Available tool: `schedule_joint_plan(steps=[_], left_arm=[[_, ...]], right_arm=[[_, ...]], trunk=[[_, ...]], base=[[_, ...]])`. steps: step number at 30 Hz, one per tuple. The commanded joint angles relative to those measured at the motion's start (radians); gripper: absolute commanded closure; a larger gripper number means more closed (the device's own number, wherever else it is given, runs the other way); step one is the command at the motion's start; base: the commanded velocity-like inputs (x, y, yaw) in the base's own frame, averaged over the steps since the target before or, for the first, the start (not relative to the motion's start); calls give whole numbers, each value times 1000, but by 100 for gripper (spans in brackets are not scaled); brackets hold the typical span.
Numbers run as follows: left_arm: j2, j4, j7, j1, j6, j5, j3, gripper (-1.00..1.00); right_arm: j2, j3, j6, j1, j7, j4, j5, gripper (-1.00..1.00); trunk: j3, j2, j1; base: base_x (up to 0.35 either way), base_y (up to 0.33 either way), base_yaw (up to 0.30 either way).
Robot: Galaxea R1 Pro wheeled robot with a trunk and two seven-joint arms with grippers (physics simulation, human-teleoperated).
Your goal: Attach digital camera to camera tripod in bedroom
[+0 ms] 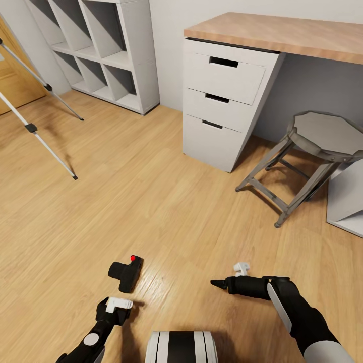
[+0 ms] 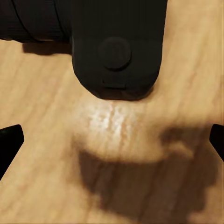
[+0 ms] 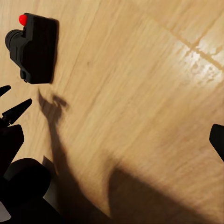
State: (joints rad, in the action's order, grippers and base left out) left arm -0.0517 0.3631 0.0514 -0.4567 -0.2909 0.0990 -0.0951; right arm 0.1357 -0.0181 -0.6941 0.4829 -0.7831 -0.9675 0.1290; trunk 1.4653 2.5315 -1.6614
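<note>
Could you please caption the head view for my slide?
Small black boxy digital camera lies on the wood plank floor, ahead of the left gripper.

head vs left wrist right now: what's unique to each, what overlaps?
Head view alone: camera tripod legs, white cube shelves, desk drawers, stool, right gripper. Left wrist view alone: close-up of the camera's body, left gripper's fingertips spread wide before it. Both: the digital camera lying on the wood floor.
</note>
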Motion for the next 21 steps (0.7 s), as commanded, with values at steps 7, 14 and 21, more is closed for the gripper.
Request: schedule_joint_plan(steps=[7, 14, 21], left_arm=[[8, -2, 18, 0, -1, 6, -5, -100], [9, -3, 20, 0, 0, 2, -5, -100], [9, -3, 20, 0, -1, 2, -5, -100]], right_arm=[[1, -2, -8, 0, 4, 0, 9, -100], [1, -2, -8, 0, 4, 0, 9, -100], [1, -2, -8, 0, 3, 0, 9, -100]], trunk=[[1, 0, 0], [1, 0, 0], [1, 0, 0]], base=[[35, 0, 0], [127, 0, 0], [14, 0, 0]])
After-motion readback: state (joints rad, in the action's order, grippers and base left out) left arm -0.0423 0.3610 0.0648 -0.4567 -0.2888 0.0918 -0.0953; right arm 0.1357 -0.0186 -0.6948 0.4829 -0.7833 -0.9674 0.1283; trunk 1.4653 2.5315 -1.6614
